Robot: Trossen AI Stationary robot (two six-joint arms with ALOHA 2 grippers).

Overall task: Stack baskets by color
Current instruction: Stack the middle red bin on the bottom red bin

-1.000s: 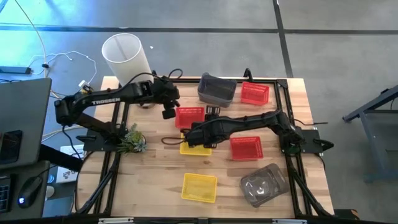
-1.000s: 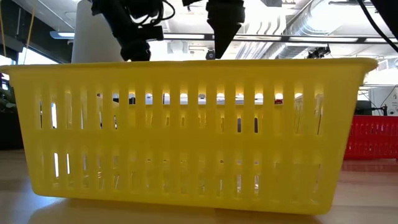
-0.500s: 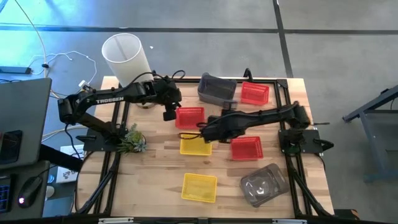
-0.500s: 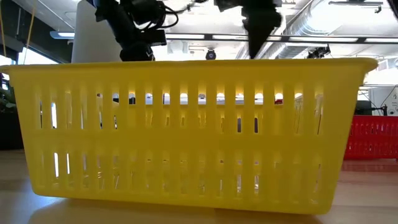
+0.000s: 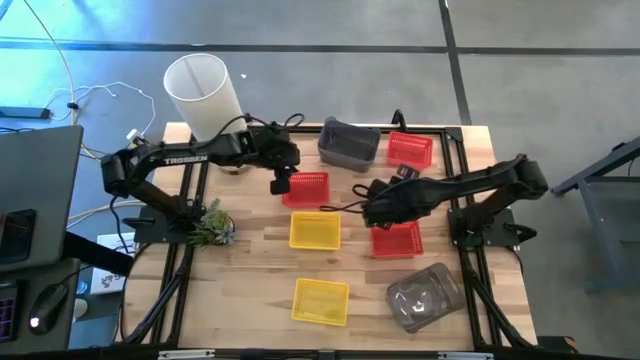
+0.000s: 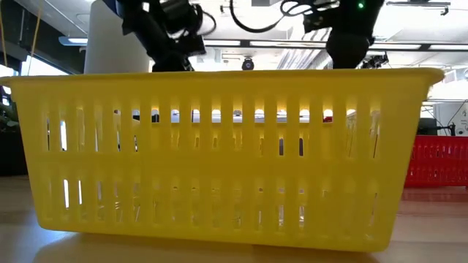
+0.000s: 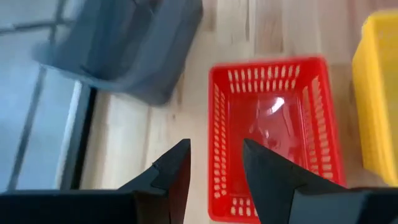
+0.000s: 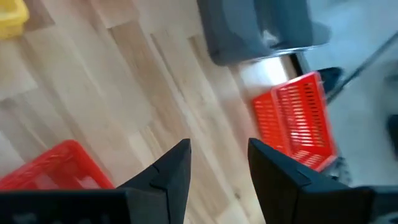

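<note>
High view, read from the left side: the left gripper (image 5: pixel 279 184) has moved a little to the right since a second ago and now hangs over the left edge of the red basket (image 5: pixel 308 187) in the middle of the table; its fingers (image 7: pixel 169 171) stand apart with nothing between them, above the basket's wall. Just below it lies a yellow basket (image 5: pixel 314 229), which was covered by the right arm before and is now free to see, set on the wood near the red one. A second yellow basket (image 5: pixel 321 300) lies near the front edge, well apart. More to the right, the right gripper (image 5: pixel 366 211) has pulled away from the yellow basket and is now between it and another red basket (image 5: pixel 397 238); its fingers (image 8: pixel 166 171) are also apart and empty. At the back stand a grey basket (image 5: pixel 350 143) and a third red basket (image 5: pixel 410 149); a clear grey one (image 5: pixel 424 294) lies at the front right. This probably means the right arm has finished placing yellow, and the left arm is about to take the red basket for stacking.
</note>
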